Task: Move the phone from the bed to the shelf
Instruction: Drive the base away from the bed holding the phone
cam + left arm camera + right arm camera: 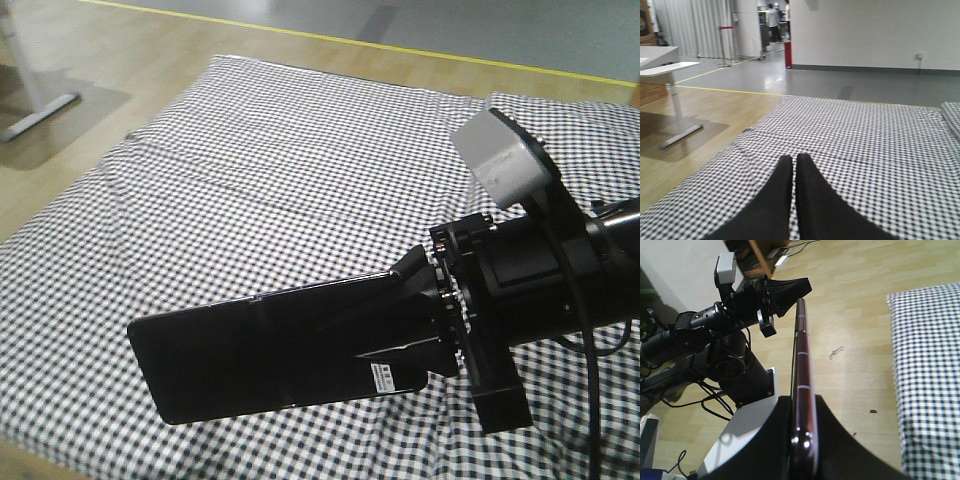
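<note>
The phone (260, 350), a glossy black slab with a white sticker near the held end, hangs level over the wood floor in front of the bed (280, 150), a wide black-and-white gingham surface. My right gripper (405, 320) is shut on the phone's right end. In the right wrist view the phone (801, 340) shows edge-on with a pinkish rim, clamped in the right gripper (803, 400) and held out over the wood floor beside the bed (930, 380). The left gripper (793, 159) hovers over the wood floor, short of the bed (865, 140), shut with nothing in it. The shelf is out of view.
A white desk on a metal foot (670, 70) stands on the wood floor left of the bed. A yellow floor line (400, 45) runs behind the bed. The left arm (715, 325) and the robot's white base (745, 425) lie beyond the phone's far end.
</note>
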`<state>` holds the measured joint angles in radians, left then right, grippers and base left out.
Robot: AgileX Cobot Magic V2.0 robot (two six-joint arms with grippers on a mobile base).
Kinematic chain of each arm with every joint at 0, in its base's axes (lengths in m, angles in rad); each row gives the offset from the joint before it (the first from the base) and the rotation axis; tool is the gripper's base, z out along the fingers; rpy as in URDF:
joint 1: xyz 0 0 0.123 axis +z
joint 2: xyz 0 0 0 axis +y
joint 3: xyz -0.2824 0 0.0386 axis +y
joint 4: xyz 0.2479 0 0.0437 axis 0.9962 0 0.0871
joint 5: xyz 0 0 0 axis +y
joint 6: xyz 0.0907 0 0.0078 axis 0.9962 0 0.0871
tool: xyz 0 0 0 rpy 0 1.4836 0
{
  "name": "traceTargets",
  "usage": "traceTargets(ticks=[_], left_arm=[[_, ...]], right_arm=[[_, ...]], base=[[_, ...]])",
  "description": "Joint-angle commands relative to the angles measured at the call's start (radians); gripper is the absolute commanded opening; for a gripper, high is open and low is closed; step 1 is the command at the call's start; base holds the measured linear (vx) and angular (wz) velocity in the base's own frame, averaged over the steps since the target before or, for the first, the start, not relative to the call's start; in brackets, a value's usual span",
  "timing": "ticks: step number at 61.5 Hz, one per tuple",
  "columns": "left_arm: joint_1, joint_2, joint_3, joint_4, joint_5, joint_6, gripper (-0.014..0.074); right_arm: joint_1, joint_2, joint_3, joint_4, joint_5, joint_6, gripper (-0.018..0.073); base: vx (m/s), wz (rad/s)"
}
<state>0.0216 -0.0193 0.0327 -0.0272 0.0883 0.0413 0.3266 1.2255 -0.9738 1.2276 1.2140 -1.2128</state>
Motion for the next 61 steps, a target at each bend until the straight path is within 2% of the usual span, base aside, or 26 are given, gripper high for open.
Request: traceTargets(ticks=[1, 61], left_arm=[[0.003, -0.006, -0.025, -0.01, -0.073, -0.009, 0.0001], [0.003, -0.006, -0.025, -0.01, -0.073, -0.009, 0.0001]], right_arm=[[-0.001, -0.025, -0.024, 0.093, 0.074, 0.0, -0.0003], [-0.002, -0.025, -0.024, 0.093, 0.074, 0.0, -0.0003]], base=[[-0.1, 0.41], [-0.12, 0.46]])
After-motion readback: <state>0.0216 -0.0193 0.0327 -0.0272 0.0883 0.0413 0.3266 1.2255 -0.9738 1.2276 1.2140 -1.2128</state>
